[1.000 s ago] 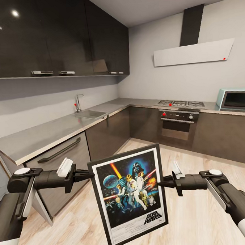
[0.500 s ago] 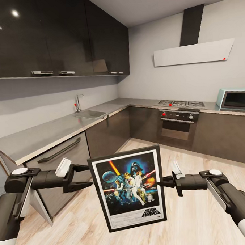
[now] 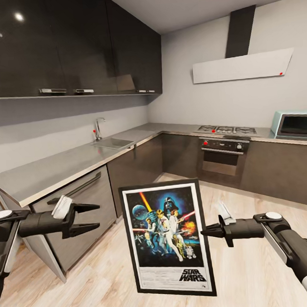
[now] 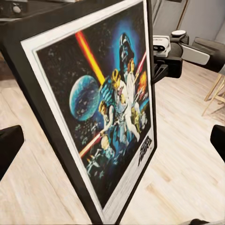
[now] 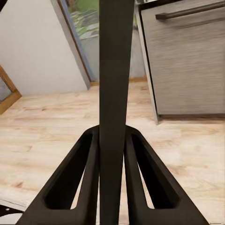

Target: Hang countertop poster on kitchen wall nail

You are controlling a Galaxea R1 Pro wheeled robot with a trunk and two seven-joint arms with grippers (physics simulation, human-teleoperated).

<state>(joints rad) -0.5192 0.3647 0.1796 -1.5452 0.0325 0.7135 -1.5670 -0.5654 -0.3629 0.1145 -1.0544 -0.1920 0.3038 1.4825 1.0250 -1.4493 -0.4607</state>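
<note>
Poster [image 3: 167,238] up in mid-air over the floor, well off the worktop [image 3: 59,166], pinched at its side edge by right pincer [image 3: 206,232]. Left pincer [image 3: 91,217] spread wide, just hanging beside it. Looks stiff and light but swingy, so probably better gripped on both frame edges.

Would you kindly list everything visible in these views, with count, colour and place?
poster: one, black frame, upright over the floor, clamped at its right edge.
kitchen countertop: one, grey metal, L-shaped along the walls.
sink: one, grey, set in the countertop.
tap: one, chrome, behind the sink.
hob: one, dark, on the far counter.
oven: one, dark, below the hob.
microwave: one, pale blue, far right.
left claw: black, open, apart from the poster.
right claw: black, shut on the poster.
</note>
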